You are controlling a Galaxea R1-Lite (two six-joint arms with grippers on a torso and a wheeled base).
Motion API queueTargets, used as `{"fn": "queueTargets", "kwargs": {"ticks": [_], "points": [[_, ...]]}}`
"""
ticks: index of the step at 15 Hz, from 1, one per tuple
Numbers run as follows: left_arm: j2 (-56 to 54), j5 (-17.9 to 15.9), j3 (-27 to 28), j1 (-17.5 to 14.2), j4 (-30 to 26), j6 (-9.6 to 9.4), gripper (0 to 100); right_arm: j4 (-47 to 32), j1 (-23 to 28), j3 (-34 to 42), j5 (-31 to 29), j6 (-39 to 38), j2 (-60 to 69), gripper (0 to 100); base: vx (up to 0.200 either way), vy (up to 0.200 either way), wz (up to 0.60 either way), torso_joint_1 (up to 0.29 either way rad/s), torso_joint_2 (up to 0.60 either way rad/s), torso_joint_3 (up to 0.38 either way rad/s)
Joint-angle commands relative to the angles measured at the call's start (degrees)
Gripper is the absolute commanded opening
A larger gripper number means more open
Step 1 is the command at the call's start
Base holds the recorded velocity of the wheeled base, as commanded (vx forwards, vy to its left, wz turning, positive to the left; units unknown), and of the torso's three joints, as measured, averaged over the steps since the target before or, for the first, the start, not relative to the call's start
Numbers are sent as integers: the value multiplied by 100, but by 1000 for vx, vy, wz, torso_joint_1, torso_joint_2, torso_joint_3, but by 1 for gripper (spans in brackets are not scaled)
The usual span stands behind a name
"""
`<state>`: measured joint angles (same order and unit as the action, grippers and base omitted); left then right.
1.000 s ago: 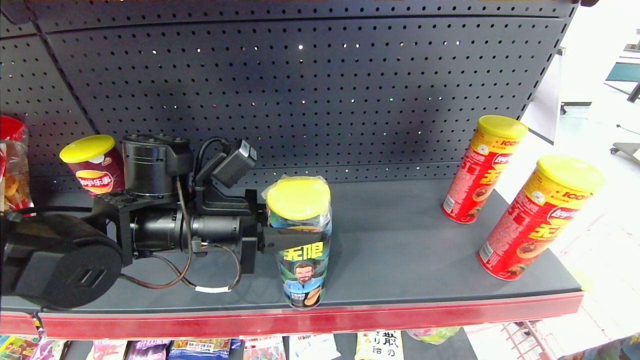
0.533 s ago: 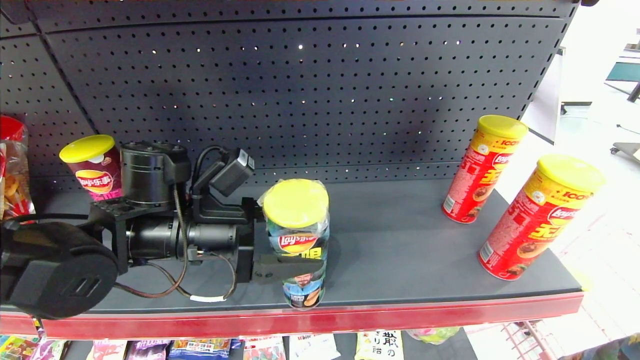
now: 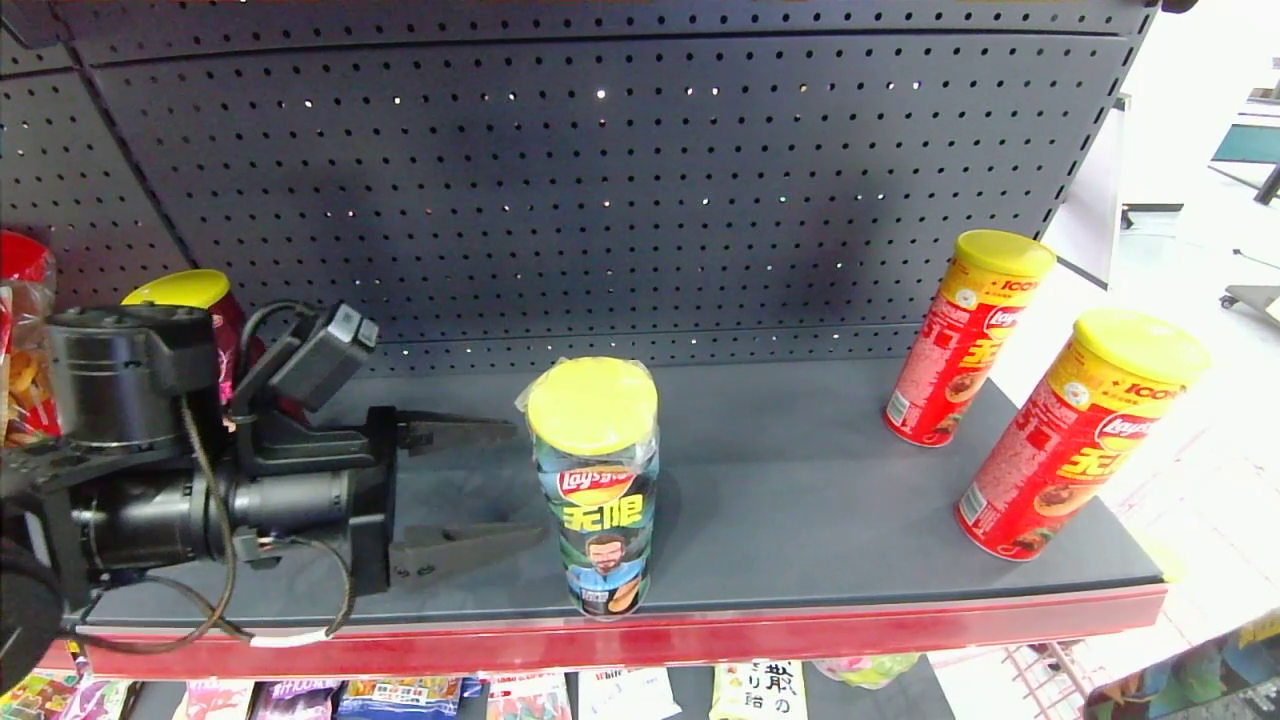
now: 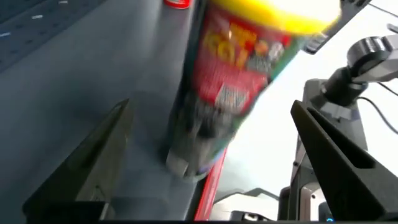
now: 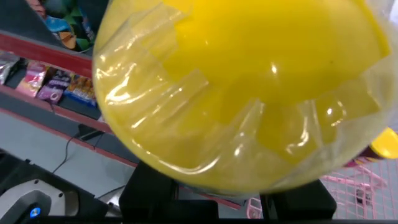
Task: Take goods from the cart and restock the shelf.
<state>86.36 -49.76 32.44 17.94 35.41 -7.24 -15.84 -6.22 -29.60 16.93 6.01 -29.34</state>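
Lying level over shelf (image 3: 800, 500), left tool (image 3: 520, 483) wide open, empty, just left of green can (image 3: 605, 500).

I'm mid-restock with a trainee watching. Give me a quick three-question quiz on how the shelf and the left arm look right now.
1. True or false: the left gripper is shut on the green can.
2. How many red cans stand at the right end of the shelf? A) one B) two C) three
3. Fill in: the green can stands upright near the shelf's ____ edge.

Key
1. False. The jaws are open and the gripper sits beside the can, apart from it.
2. B
3. front
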Motion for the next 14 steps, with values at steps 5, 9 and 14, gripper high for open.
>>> {"fn": "queueTargets", "kwargs": {"ticks": [5,9,14], "points": [[-1490,362,-1293,-432,-26,21,100,63,-1725,-1505,-23,-12,-2102,0,0,0,0,0,0,0],[-1912,599,-1469,-432,-78,329,100,81,-2261,-1997,-23,-21,-2743,0,0,0,0,0,0,0],[-1939,652,-1442,-432,-78,337,100,107,-2551,-2665,-32,-12,-3570,0,0,0,0,0,0,0]]}}
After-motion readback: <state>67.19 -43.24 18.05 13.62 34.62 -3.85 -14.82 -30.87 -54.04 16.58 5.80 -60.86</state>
